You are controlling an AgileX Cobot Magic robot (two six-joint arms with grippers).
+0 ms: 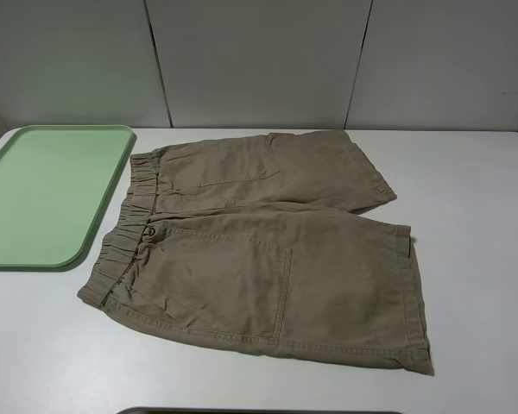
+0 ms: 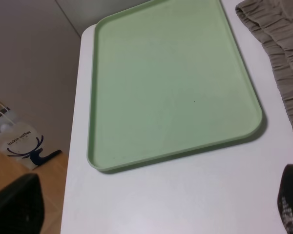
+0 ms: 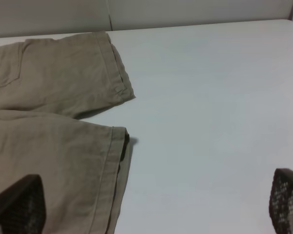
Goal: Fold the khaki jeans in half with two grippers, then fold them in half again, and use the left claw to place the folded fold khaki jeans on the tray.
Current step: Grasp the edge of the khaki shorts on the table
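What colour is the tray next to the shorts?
The tray is plain pale mint green, with no pattern. The left wrist view shows it best.

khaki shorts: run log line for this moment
stage: pre-fold | knee-length khaki cotton shorts: flat, unfolded on white table | pale mint-green plastic tray: beside shorts, bare | left gripper: open, empty | right gripper: open, empty

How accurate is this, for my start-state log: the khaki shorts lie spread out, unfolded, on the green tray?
Wrong in one respect: the khaki shorts lie spread out, unfolded, on the white table beside the green tray, not on it. The exterior high view shows this.
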